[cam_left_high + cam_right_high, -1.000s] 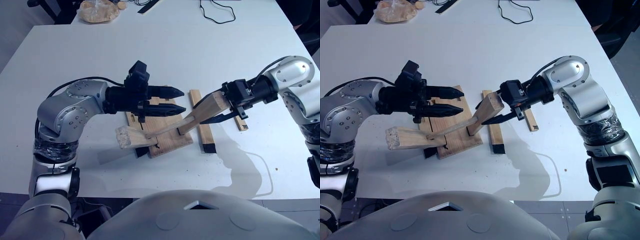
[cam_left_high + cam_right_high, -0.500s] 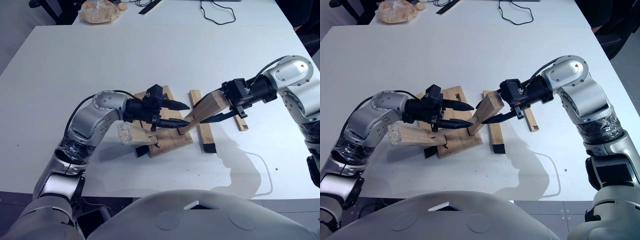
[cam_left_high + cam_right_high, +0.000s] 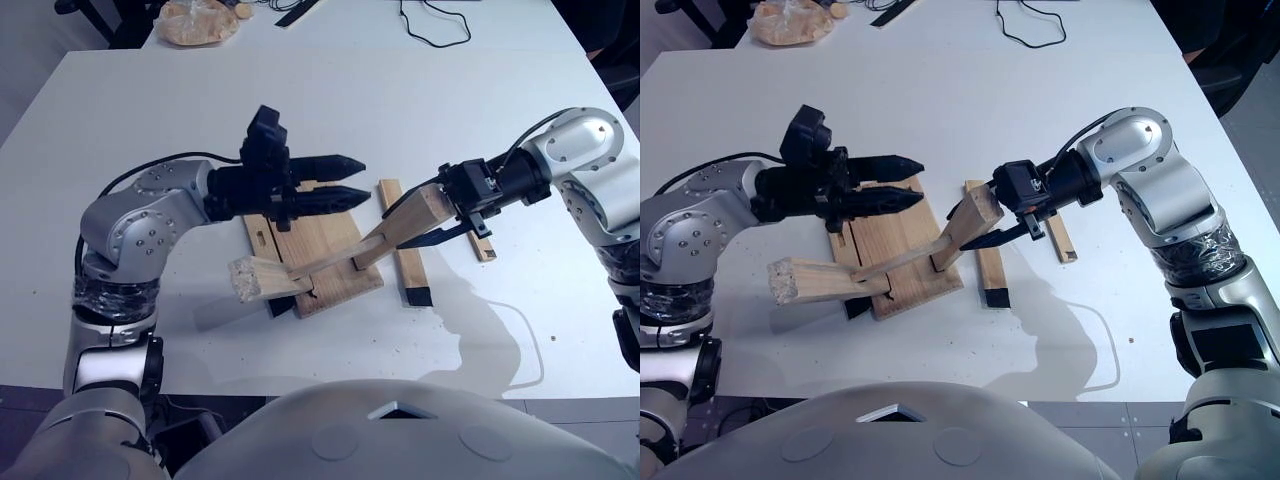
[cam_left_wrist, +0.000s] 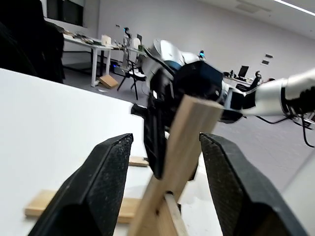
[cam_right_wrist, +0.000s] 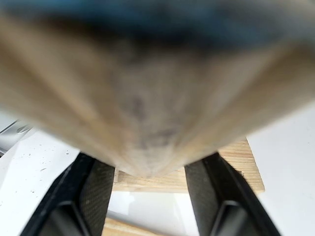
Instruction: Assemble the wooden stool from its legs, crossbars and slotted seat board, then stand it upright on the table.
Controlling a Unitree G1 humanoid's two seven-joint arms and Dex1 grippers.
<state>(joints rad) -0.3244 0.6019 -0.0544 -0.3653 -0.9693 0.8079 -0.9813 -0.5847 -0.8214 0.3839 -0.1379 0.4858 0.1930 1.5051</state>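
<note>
The slotted seat board [image 3: 325, 240] lies flat on the white table. A crossbar [image 3: 325, 262] slants over it, joining a leg [image 3: 257, 278] resting at its front left to a raised leg [image 3: 405, 222]. My right gripper [image 3: 410, 224] is shut on the top of that raised leg; its fingers [image 5: 88, 191] flank the leg [image 5: 147, 98] in the right wrist view. My left gripper [image 3: 352, 180] hovers open above the board's back edge, pointing at the raised leg [image 4: 189, 132], with nothing between its fingers [image 4: 106, 187].
A loose leg with a dark end [image 3: 406, 255] lies on the table right of the board, and a short bar [image 3: 484, 246] lies farther right. A filled plastic bag [image 3: 200, 20] and a black cable [image 3: 432, 28] are at the far edge.
My left gripper dipped down to the raised leg half a second ago and has since pulled back up and to the left, still open. The right gripper and the held leg barely moved.
</note>
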